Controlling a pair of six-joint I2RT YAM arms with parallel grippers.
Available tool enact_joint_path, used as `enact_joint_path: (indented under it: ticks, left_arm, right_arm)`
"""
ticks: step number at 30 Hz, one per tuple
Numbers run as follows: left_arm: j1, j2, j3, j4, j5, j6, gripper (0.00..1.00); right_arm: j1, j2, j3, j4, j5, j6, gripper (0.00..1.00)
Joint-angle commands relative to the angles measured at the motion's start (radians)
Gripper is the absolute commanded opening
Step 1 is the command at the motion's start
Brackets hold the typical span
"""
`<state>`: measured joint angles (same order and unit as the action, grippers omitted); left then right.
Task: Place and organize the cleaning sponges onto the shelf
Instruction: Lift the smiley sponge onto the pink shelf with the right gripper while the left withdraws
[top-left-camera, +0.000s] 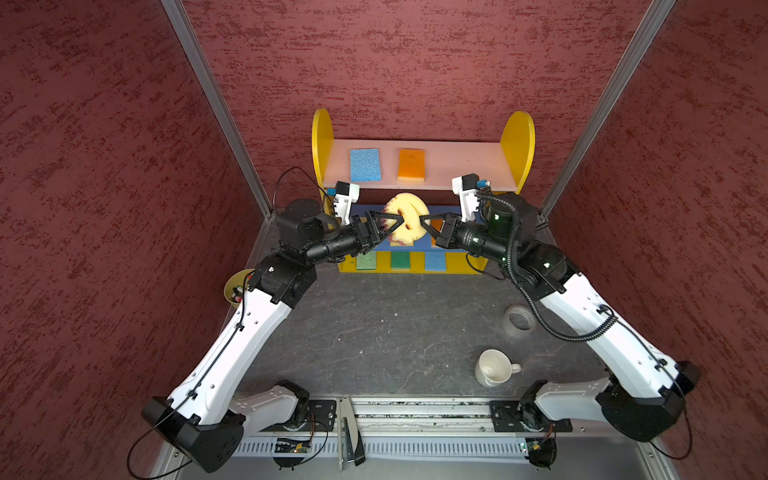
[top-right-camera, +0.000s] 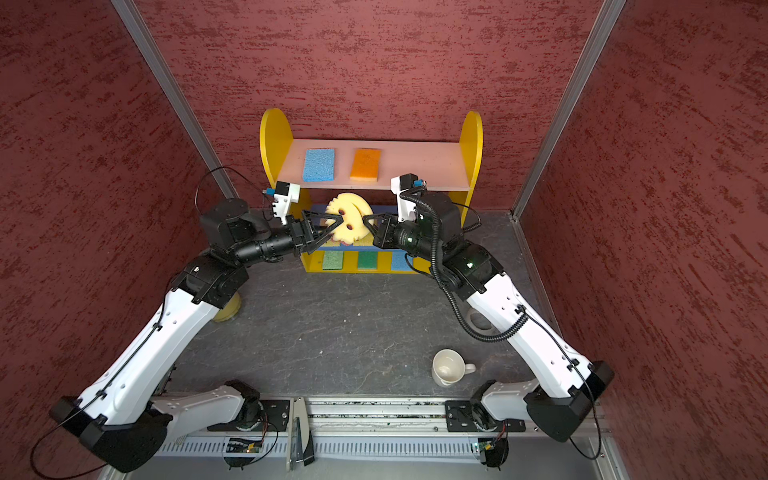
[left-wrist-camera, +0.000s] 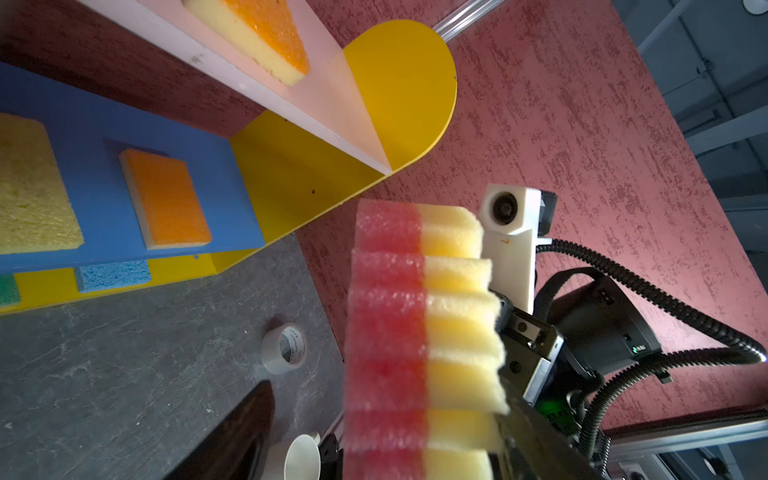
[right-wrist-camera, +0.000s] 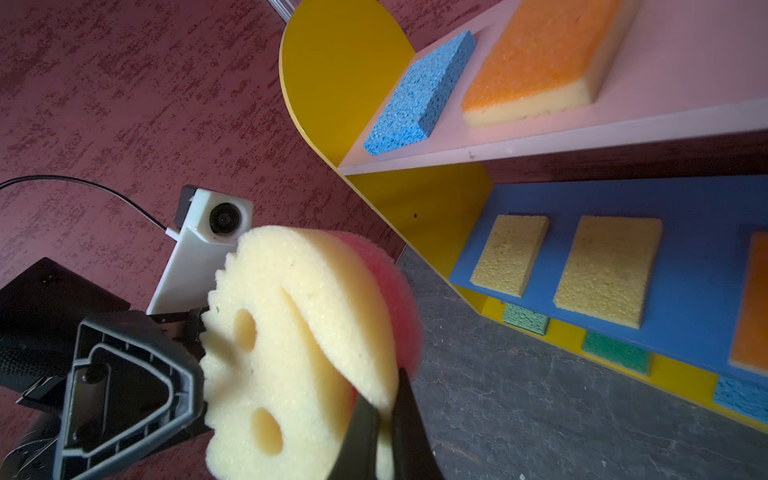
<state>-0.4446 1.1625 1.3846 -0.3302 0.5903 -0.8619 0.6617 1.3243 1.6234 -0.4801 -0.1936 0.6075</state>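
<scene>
Mid-handover, I judge: the left gripper (top-left-camera: 395, 227) stands open around the smiley sponge (top-left-camera: 409, 207), aloft in front of the shelf (top-left-camera: 517, 141), while the right gripper (top-left-camera: 421, 220) pinches its rim. Next, the left should back clear and the right should set it on the free right part of the top board.

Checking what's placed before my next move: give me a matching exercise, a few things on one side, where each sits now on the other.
Things:
1. smiley sponge
2. yellow rectangular sponges
3. dark green sponge
4. white mug

Places:
A. on the tabletop
B. on the yellow base
C. pinched in the right claw, off every board
D. on the blue middle board

Pairs: 1-C, 2-D, 3-B, 4-A
</scene>
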Motion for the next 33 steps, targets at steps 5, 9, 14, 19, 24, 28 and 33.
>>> enact_joint_path:
  ticks: [5, 9, 14, 19, 24, 28, 33]
  left_arm:
    - [0.011, -0.141, -0.008, -0.093, -0.292, 0.173, 0.88]
    - [0.029, -0.220, -0.040, -0.140, -0.392, 0.214, 0.90]
    - [0.051, -0.300, -0.077, -0.203, -0.485, 0.254, 0.91]
    - [0.064, -0.349, -0.120, -0.238, -0.523, 0.255, 0.92]
    - [0.073, -0.369, -0.164, -0.258, -0.529, 0.242, 0.92]
    - [0.080, -0.369, -0.185, -0.267, -0.525, 0.233, 0.93]
    - [0.090, -0.351, -0.198, -0.263, -0.507, 0.221, 0.93]
  right_arm:
    - [-0.017, 0.048, 0.350, -0.237, 0.474, -0.164, 0.00]
    - [-0.023, 0.147, 0.504, -0.296, 0.610, -0.225, 0.00]
    - [-0.059, 0.310, 0.701, -0.380, 0.689, -0.268, 0.00]
    - [-0.106, 0.456, 0.878, -0.460, 0.687, -0.269, 0.00]
    - [-0.181, 0.525, 0.930, -0.500, 0.607, -0.225, 0.00]
    - [-0.225, 0.543, 0.929, -0.526, 0.542, -0.203, 0.00]
    - [-0.260, 0.554, 0.921, -0.546, 0.510, -0.194, 0.06]
